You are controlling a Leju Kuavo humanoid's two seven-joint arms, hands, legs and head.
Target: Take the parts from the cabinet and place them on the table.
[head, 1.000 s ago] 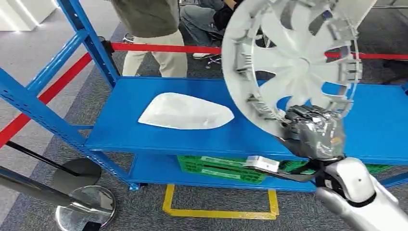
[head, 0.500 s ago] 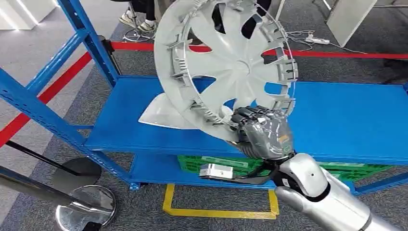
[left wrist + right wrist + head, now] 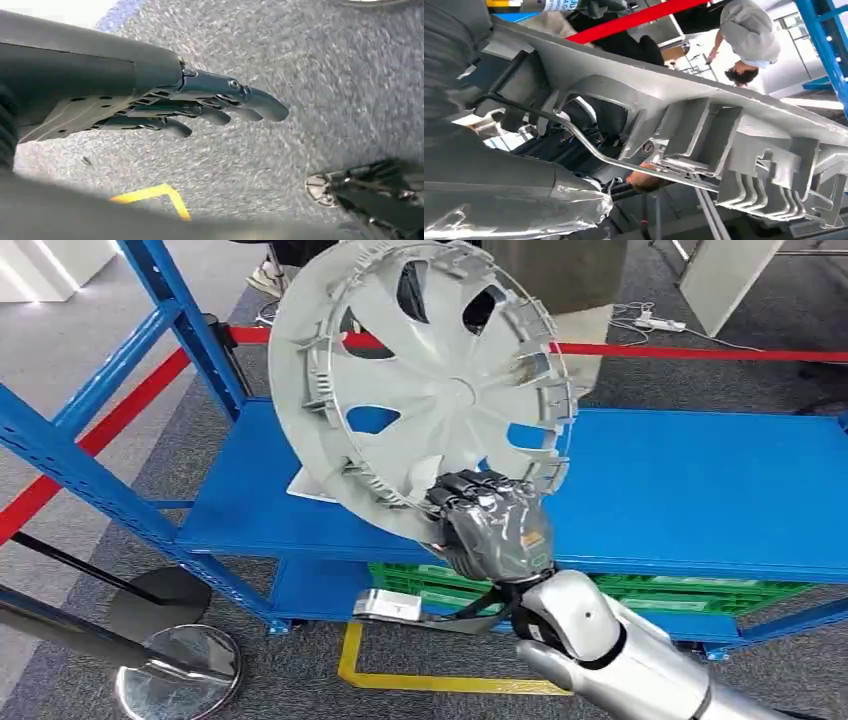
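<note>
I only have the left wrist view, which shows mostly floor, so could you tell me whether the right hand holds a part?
Observer: Yes, the right hand grips a hubcap by its lower rim, raised in front of the blue shelf.
Operator: Thank you. Is the hubcap flat or on edge?
Observer: On edge and tilted, with its clipped inner side toward the head camera.
Operator: Is anything lying on the shelf?
Observer: A white part lies on it, mostly hidden behind the hubcap.
</note>
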